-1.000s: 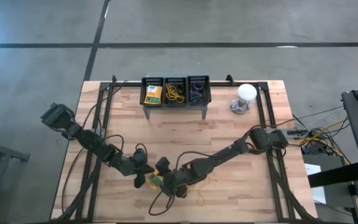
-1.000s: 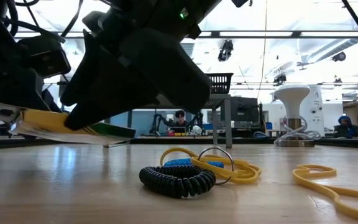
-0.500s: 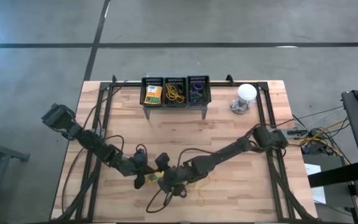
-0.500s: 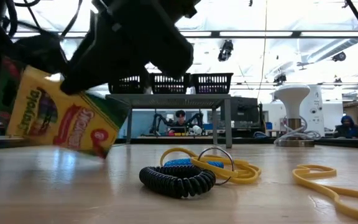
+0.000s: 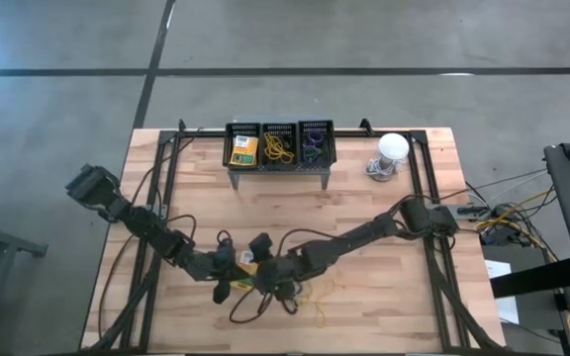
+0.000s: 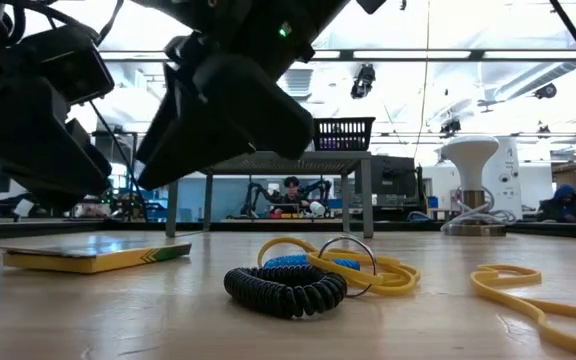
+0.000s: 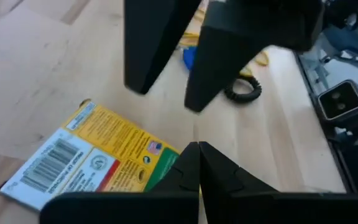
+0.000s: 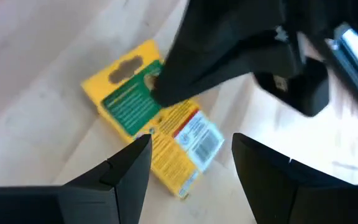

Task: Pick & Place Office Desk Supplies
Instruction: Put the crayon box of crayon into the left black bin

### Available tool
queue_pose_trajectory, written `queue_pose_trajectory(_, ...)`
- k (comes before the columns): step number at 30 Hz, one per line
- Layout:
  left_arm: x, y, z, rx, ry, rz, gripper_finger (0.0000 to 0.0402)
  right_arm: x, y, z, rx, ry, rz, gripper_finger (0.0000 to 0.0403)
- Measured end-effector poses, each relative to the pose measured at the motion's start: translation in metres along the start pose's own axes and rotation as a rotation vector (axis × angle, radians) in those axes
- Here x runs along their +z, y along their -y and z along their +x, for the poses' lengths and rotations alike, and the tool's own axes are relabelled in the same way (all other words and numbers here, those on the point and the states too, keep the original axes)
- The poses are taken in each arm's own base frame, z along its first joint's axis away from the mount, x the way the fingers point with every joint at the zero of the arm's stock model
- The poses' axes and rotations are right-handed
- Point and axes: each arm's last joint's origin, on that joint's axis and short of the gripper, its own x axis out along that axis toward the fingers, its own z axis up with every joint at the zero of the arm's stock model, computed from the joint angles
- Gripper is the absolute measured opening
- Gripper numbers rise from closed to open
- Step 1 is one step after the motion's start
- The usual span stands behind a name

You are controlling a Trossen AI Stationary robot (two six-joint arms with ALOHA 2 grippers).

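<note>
A: Could we read any print on the crayon box [image 7: 98, 158]?

B: Only a barcode and small marks on its yellow, green and red back; we could not make out the words. Half a second before, the low view showed it tilted up off the table [image 5: 384, 227] with "Crayola" readable on its face.

A: And at this moment?

B: We noted it lying flat on the wood, back up, free of both arms. The left gripper [image 7: 197, 155] had its fingers pressed together, tips just over the box's green end. The right gripper [image 8: 188, 158] hung above the box with its fingers spread apart, holding nothing.

A: The other supplies?

B: We saw a black coil [image 6: 286, 288], a blue loop [image 6: 293, 262] and yellow bands [image 6: 388, 272] bunched together just beside the box. Another yellow band [image 6: 513, 285] lay apart from them. More supplies sat in the bins [image 5: 279, 145] at the far edge.
</note>
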Motion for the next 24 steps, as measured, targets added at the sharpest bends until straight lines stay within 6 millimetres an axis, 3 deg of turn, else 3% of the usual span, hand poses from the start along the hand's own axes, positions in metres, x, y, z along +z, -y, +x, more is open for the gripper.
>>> queue_pose_trajectory(7,-0.002,0.008,-0.003,0.035,-0.106,0.05,0.0002,-0.004,0.002,0.003,0.197,0.046,0.187,0.0219)
queue_pose_trajectory(10,0.001,0.026,-0.006,0.083,-0.169,0.127,0.0001,-0.011,0.008,0.008,0.205,0.027,0.241,0.0225)
queue_pose_trajectory(17,-0.002,0.075,-0.021,0.105,-0.198,0.494,0.0005,-0.013,0.008,0.009,0.21,0.017,0.283,0.0244)
queue_pose_trajectory(20,-0.014,0.079,-0.021,0.106,-0.203,0.617,0.0031,-0.014,0.006,0.007,0.166,-0.012,0.3,0.0241)
queue_pose_trajectory(24,-0.03,0.07,-0.012,0.15,-0.249,0.662,0.0095,-0.016,-0.002,-0.003,0.082,-0.068,0.323,0.0235)
